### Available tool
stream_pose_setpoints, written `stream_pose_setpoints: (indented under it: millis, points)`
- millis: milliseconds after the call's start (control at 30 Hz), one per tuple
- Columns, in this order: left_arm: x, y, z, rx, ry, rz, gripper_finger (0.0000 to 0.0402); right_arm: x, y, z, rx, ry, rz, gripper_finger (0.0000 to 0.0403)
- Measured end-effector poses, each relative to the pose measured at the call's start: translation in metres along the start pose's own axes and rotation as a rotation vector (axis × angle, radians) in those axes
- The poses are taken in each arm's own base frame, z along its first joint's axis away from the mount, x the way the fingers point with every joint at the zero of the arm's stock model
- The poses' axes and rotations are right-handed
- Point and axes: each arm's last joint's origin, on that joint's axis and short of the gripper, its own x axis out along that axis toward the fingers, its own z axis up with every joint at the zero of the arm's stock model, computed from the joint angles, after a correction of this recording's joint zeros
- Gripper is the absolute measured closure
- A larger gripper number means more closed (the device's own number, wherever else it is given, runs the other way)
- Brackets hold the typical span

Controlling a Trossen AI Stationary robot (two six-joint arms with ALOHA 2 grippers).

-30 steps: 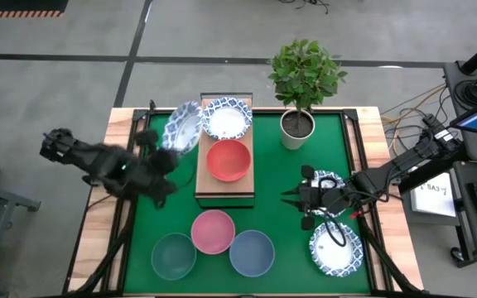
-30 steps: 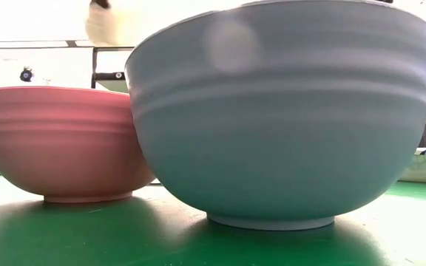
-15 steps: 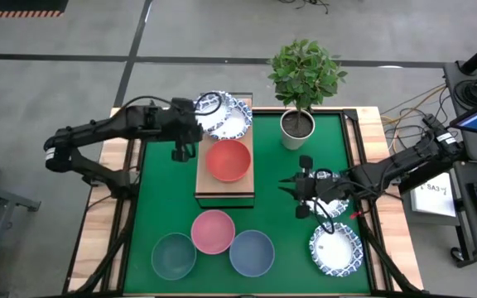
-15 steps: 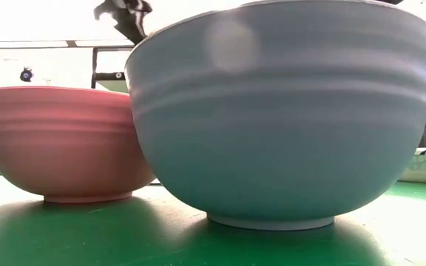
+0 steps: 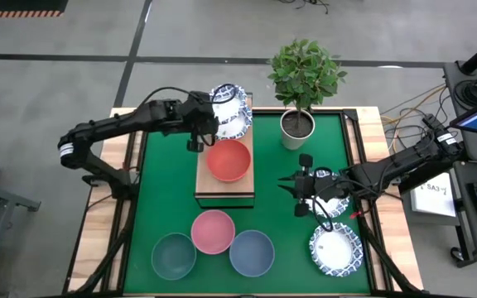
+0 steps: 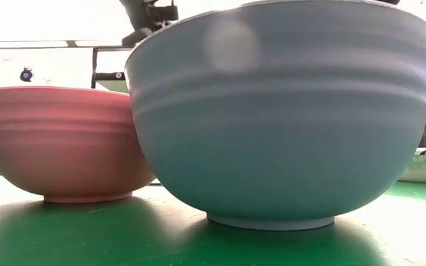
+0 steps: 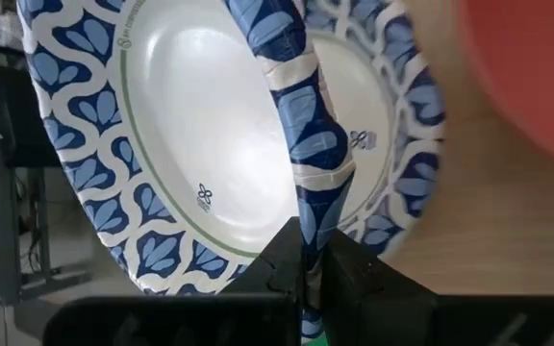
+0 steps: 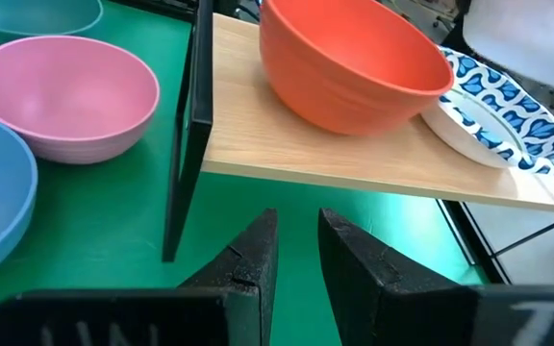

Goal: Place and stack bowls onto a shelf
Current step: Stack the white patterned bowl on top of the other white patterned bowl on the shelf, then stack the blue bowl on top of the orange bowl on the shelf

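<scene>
The left pincer (image 5: 208, 118) sits in the upper centre of the high view, at the far end of the wooden shelf (image 5: 225, 192). Its fingers (image 7: 294, 272) are clamped on the rim of a white plate with a blue patterned rim (image 7: 176, 135), held tilted on edge. That plate (image 5: 224, 99) stands over a second patterned plate (image 5: 240, 124) lying on the shelf's far end; whether the two touch cannot be told. The red bowl (image 5: 228, 159) rests upright on the shelf at mid-length, just beside the patterned pair.

The right pincer (image 5: 297, 195) hovers right of centre in the high view, over the green mat (image 5: 276, 219), to the right of the shelf. In the right wrist view its fingers (image 8: 250, 252) stand slightly apart and hold nothing. A patterned plate (image 5: 331, 184) lies partly hidden under the right arm; another (image 5: 334, 247) sits at the lower right of the mat.

Three plain bowls are grouped at the lower centre of the surface (image 5: 102, 222): the pink bowl (image 5: 213, 231), the grey-green bowl (image 5: 173, 256) and the blue bowl (image 5: 251, 252), close together. A potted plant (image 5: 303, 83) stands at the upper right of the mat.
</scene>
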Motion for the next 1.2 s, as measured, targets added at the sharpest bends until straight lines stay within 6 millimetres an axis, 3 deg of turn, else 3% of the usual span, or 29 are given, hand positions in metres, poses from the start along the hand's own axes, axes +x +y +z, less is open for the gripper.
stream_pose_setpoints:
  millis: [200, 500, 833, 1200]
  points:
    - [0.012, 0.004, -0.003, -0.009, 0.037, -0.007, 0.0375, 0.0, 0.0, 0.0, -0.001, 0.0, 0.0, 0.0335]
    - [0.012, 0.006, -0.003, -0.013, 0.04, -0.005, 0.0315, 0.0, 0.0, 0.0, 0.008, 0.0, 0.0, 0.0335]
    - [-0.026, 0.024, 0.001, -0.09, -0.046, -0.058, 0.0274, 0.0, 0.0, 0.0, 0.066, 0.0, 0.001, 0.0335]
    - [-0.05, 0.013, -0.015, -0.289, -0.148, -0.2, 0.0288, 0.0, -0.002, 0.001, 0.132, -0.013, -0.052, 0.0335]
